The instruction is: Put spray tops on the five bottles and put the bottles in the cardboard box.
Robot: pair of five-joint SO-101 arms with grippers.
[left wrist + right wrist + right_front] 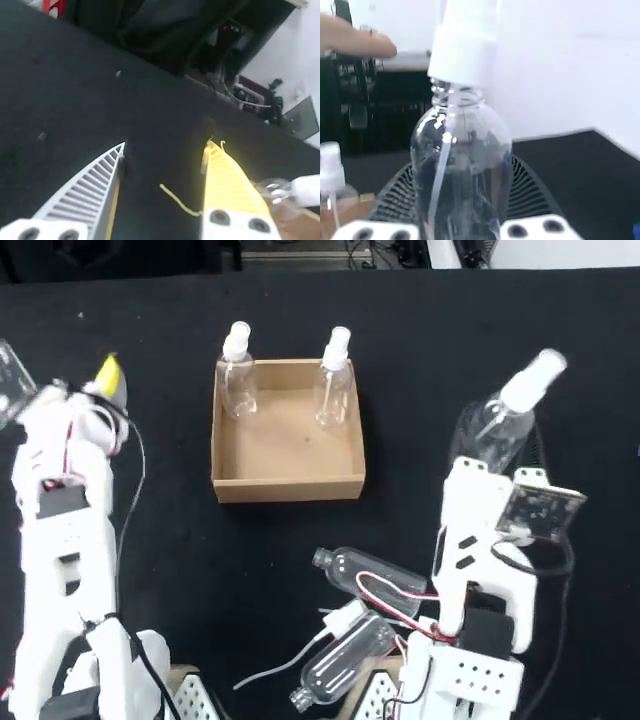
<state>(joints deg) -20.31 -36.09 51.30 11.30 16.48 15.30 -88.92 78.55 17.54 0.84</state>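
Gripping a topped bottle point(492, 425): right gripper point(465, 167) | left gripper point(166, 146): partly open, empty | risk: coming in tilted, it could bump the two bottles point(333, 390) in the cardboard box point(288, 485).

The open cardboard box point(288, 485) held two clear, white-topped bottles upright in its far corners, the left bottle point(238, 388) and the right bottle point(333, 395). A third bottle point(490, 430), also topped, hung tilted off to the box's right. Nearer the front, a farther uncapped bottle point(370, 575) and a nearer uncapped bottle point(345, 660) lay on their sides, a loose spray top point(343, 620) between them.
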